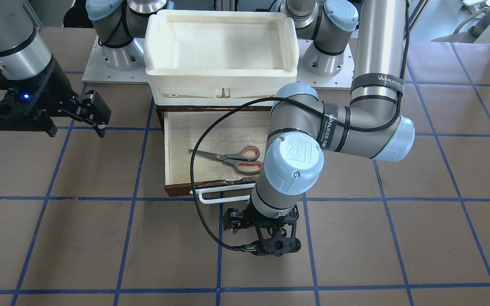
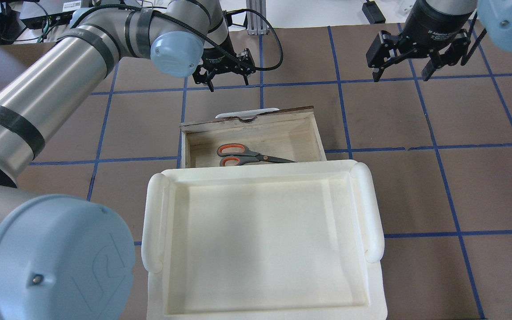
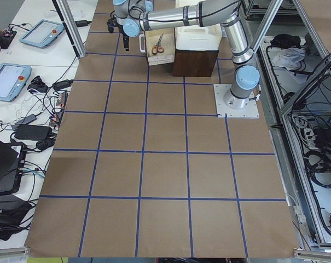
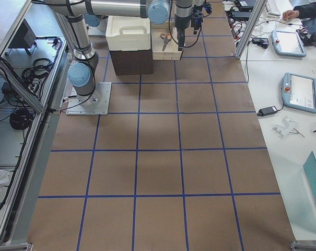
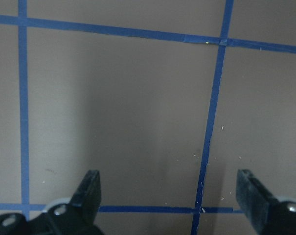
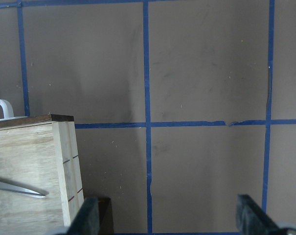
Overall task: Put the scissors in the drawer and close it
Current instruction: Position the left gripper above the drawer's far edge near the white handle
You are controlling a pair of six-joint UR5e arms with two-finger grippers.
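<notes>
Lying in the open drawer (image 1: 202,127) are the scissors (image 1: 232,158); left pincer (image 2: 228,83) and right pincer (image 2: 401,78) gape empty.

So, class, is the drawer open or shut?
Open: the drawer sticks out in front of the tray, its floor in view, scissors lying inside.

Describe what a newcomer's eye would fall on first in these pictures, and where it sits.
The scissors with orange-lined loops lie flat in the open drawer, mid-table. A big white tray sits on the dark case right behind it. The left gripper hovers open over the table just in front of the drawer's white handle.
</notes>
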